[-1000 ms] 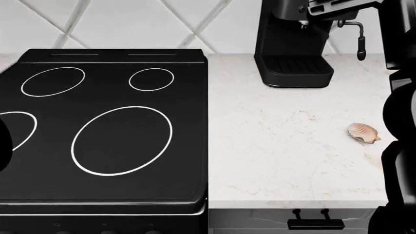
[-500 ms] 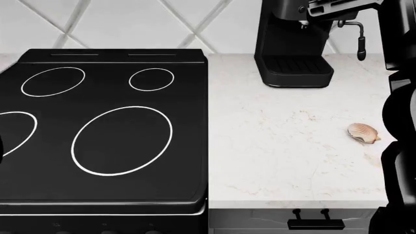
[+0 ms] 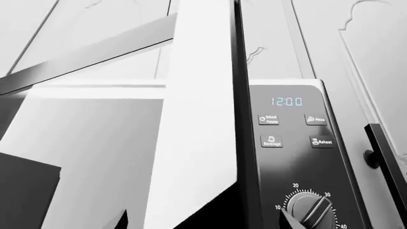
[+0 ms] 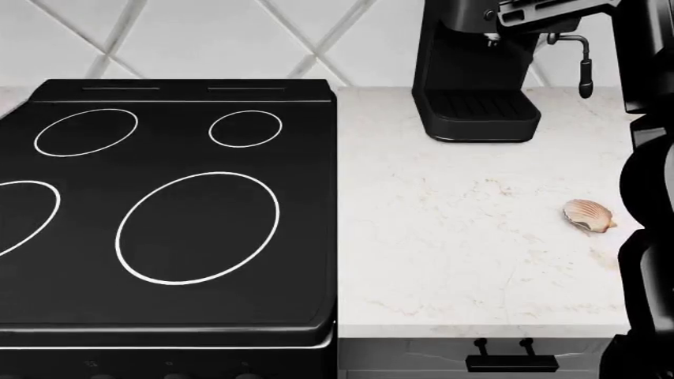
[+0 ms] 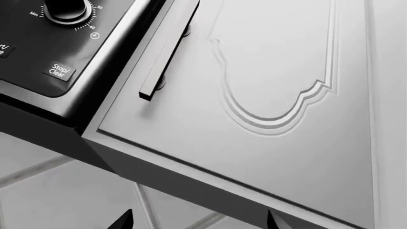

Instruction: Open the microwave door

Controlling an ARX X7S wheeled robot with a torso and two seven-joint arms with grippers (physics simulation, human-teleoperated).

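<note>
The left arm's dark bulk has left the head view's stove (image 4: 169,213) edge, the microwave door (image 3: 197,143) stands ajar, both claws' state unreadable.

The microwave door (image 3: 197,124) stands swung open beside the black control panel (image 3: 292,157), whose clock reads 12:00

Stove (image 4: 169,213) left, counter (image 4: 463,260) right; coffee machine (image 4: 474,71) at counter rear, shell (image 4: 589,215) nr right edge.
</note>
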